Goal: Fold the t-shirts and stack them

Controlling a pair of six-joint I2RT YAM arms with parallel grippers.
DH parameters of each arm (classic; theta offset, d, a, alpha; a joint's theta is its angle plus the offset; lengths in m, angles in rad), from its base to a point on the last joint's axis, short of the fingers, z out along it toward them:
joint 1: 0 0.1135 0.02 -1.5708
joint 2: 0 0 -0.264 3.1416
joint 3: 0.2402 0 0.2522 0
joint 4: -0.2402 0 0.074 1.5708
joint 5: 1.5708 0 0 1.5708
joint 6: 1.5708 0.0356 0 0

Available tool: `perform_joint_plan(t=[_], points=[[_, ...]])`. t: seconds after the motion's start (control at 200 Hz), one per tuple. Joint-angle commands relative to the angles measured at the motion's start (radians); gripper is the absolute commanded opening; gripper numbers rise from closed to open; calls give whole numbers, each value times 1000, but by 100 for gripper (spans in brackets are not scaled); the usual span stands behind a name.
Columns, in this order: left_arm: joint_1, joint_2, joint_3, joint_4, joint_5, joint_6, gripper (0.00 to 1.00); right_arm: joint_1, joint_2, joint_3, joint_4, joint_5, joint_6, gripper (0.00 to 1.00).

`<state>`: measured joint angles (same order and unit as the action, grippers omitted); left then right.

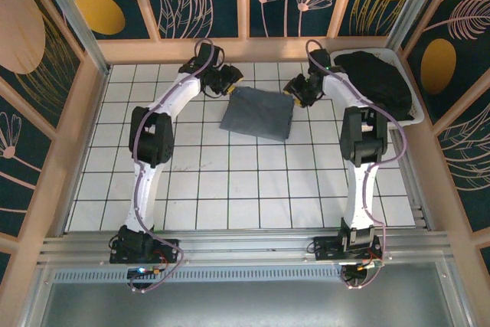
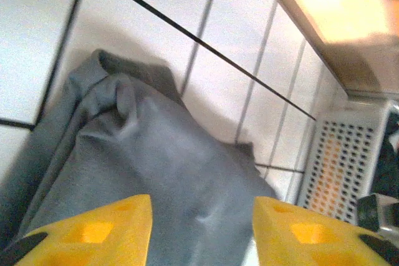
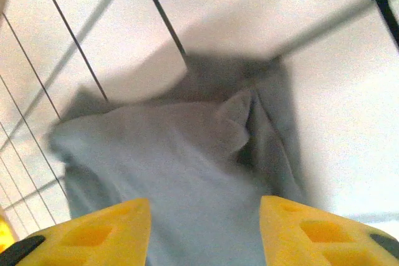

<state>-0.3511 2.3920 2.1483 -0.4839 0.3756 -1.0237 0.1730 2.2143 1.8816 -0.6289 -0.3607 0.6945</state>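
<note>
A slate blue-grey t-shirt (image 1: 258, 112) lies folded into a rectangle at the back middle of the tiled table. My left gripper (image 1: 232, 80) hovers at its far left corner, and my right gripper (image 1: 295, 91) hovers at its far right corner. In the left wrist view the shirt (image 2: 156, 172) lies rumpled under my left gripper (image 2: 202, 219), whose yellow fingers stand apart and hold nothing. The right wrist view shows the same cloth (image 3: 181, 172) below my open right gripper (image 3: 206, 219), with a bunched fold at the corner. Black t-shirts (image 1: 377, 76) are heaped in the bin.
A white plastic bin (image 1: 413, 116) stands at the back right corner, and its perforated wall (image 2: 340, 166) is just past the shirt in the left wrist view. A wooden rail (image 1: 253, 50) borders the table at the back. White tiled table (image 1: 230, 181) stretches toward the arm bases.
</note>
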Motion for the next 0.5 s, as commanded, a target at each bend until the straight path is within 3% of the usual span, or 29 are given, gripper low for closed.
perform_joint_plan(t=[0.0,0.105,0.265,0.38,0.495], points=[[6,-75,23,-92,-48,10,52,-1,-49,143,-71,37,-112,57],[-10,-260,-280,41,-33,-53,54,-1,-158,33,-58,74,-135,57],[-89,-504,-768,304,48,-275,54,28,-456,-391,109,74,-73,56],[-173,-569,-931,440,67,-433,60,66,-678,-675,239,55,27,57],[-235,-531,-979,550,91,-555,62,106,-827,-834,289,58,116,57]])
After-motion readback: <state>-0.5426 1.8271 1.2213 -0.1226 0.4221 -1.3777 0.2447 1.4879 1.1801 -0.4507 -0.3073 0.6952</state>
